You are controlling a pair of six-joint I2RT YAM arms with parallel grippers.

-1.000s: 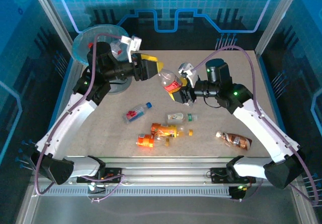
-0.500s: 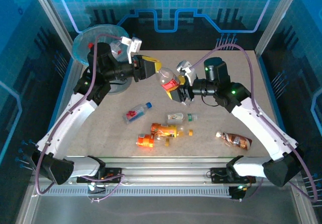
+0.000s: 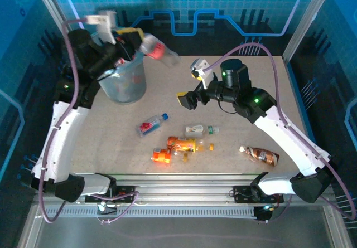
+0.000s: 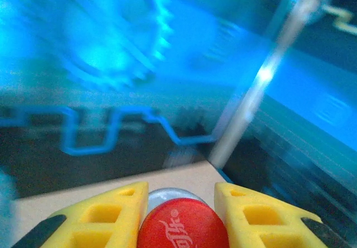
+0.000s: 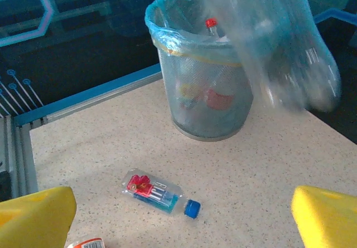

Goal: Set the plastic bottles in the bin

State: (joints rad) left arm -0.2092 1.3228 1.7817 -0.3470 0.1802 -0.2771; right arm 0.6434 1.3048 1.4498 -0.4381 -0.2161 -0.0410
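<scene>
My left gripper (image 3: 138, 37) is raised at the back left and shut on a clear plastic bottle (image 3: 158, 50) with a red label, held in the air just right of the bin (image 3: 125, 85). In the left wrist view the yellow fingers (image 4: 114, 209) clamp that bottle's neck behind its red cap (image 4: 183, 225). My right gripper (image 3: 189, 97) hangs open and empty over mid-table. From the right wrist I see the bag-lined bin (image 5: 203, 86) with bottles inside, the held bottle (image 5: 273, 42) blurred, and a blue-capped bottle (image 5: 153, 192) lying flat.
Loose on the table lie the blue-capped bottle (image 3: 152, 124), a clear one (image 3: 201, 130), two orange ones (image 3: 181, 144) (image 3: 163, 156), and a brown one (image 3: 259, 155) at the right. Frame posts and blue walls enclose the table.
The left gripper closed on the bottle and the right one let it go. The left arm swung up and back toward the bin with the bottle; the right gripper opened wide.
</scene>
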